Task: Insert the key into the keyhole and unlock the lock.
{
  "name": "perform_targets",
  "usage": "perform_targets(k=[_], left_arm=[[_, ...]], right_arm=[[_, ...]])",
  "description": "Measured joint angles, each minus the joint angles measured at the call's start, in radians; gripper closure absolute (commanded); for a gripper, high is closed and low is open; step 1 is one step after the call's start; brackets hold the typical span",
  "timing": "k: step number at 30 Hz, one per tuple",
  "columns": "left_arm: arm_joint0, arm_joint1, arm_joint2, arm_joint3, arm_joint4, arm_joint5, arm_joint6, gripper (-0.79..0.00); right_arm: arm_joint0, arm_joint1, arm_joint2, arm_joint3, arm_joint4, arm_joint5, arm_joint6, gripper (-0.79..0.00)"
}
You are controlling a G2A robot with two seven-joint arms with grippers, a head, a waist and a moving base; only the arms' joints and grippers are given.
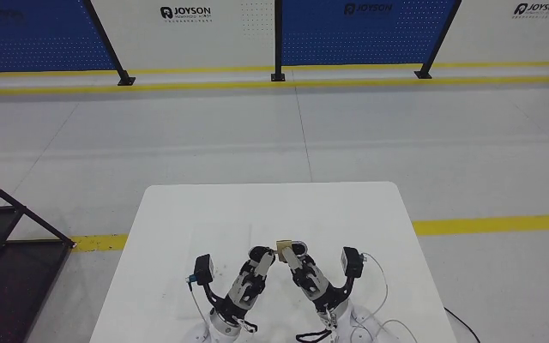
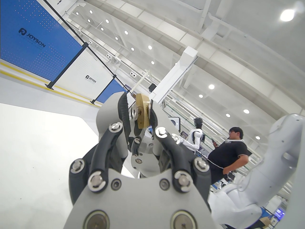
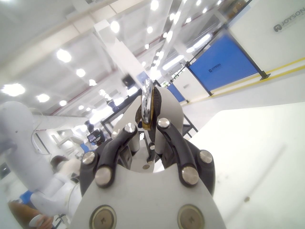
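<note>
Both arms meet well above the white table (image 1: 214,214), at about 6 o'clock on its top, close to the robot's edge. The left gripper (image 2: 138,107) comes in from 7 o'clock and is closing around the key, which points at the brass lock (image 2: 143,117) in the right gripper. A silver disc in front of the lock, which I take for the head of the key, sits just inside the fingers. The right gripper (image 3: 149,106) comes in from 5 o'clock and holds the brass lock, its shiny shackle seen edge-on. A sliver of brass shows right under it, and key and lock are touching or nearly so. I cannot tell whether the blade is seated in the hole.

Standing here, I'd worry most about the twist. The key will be held by a narrow pinch, so the turning load could make it slide between the pads instead of moving the cylinder. The lock is smooth brass held by friction alone. If it swivels along with the key, nothing unlocks. If the blade goes in at a slant, it could jam or lever the lock out of its grip. The fingertips of the two grippers are crowded together and might knock each other. Anything dropped lands near the table's edge.
</note>
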Motion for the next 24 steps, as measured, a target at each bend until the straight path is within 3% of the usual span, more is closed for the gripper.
perform_targets(k=[3, 14, 22, 24], left_arm=[[0.001, 0.002, -0.011, 0.009, -0.002, -0.013, 0.003, -0.132], [-0.001, 0.007, -0.021, 0.016, -0.004, -0.042, -0.036, -0.185], [-0.006, 0.007, -0.018, 0.018, 0.007, -0.042, -0.042, 0.000], [-0.007, 0.007, -0.017, 0.017, 0.011, -0.039, -0.044, 0.000]], right_arm=[[-0.002, 0.001, 0.005, -0.001, 0.008, -0.004, 0.005, 0.000], [-0.005, 0.001, 0.012, -0.004, 0.027, -0.011, 0.033, 0.000], [-0.006, -0.001, 0.013, -0.006, 0.029, -0.012, 0.046, 0.000], [-0.007, -0.001, 0.013, -0.007, 0.028, -0.014, 0.050, 0.000]])
